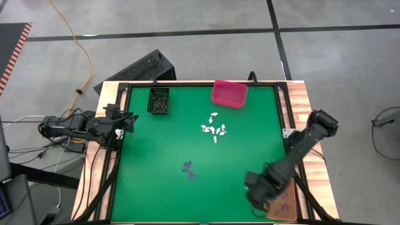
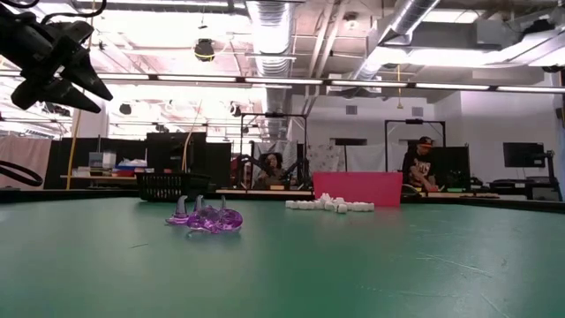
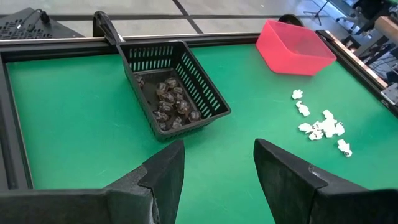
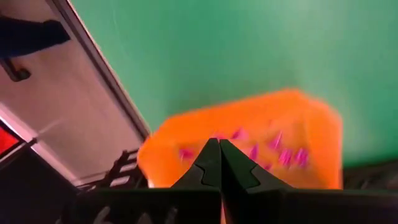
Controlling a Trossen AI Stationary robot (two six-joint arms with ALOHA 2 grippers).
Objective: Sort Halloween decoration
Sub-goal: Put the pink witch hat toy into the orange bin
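Above the orange bin (image 4: 249, 134), right claw (image 4: 219, 149) pinched closed; left claw (image 3: 217, 168) part open.

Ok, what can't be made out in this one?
- Orange bin: high view, mostly under the right arm; right wrist view, blurred, purple bits uncountable.
- Right gripper: shut; whether it pinches a trinket is hidden.
- Black bin: contents dark, shapes unclear.
- White trinkets: too small to count.
- Purple trinkets: low view, clumped.
- Left gripper: open, idle at the left edge.
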